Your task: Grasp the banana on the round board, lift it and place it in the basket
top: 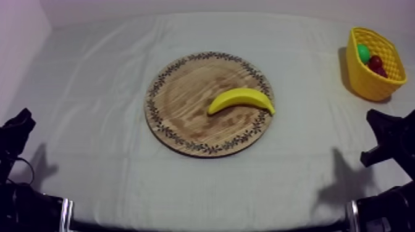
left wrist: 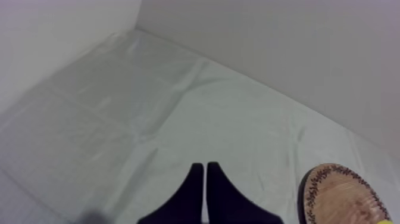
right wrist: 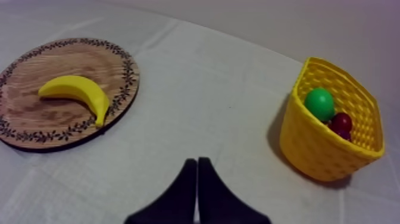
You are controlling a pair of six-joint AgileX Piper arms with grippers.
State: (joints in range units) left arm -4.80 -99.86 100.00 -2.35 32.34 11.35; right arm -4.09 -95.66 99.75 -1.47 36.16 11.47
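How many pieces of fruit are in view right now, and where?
3. The banana lies on the wooden board; a green fruit and a small red fruit sit in the yellow basket. The basket's wall may hide more.

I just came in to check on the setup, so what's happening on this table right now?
Nothing is being handled yet. The banana lies untouched on the wooden board in the middle of the table. The left gripper and the right gripper sit low at their own sides, fingers together and holding nothing. The yellow basket stands at the right side, with a green fruit and a small red fruit in it.
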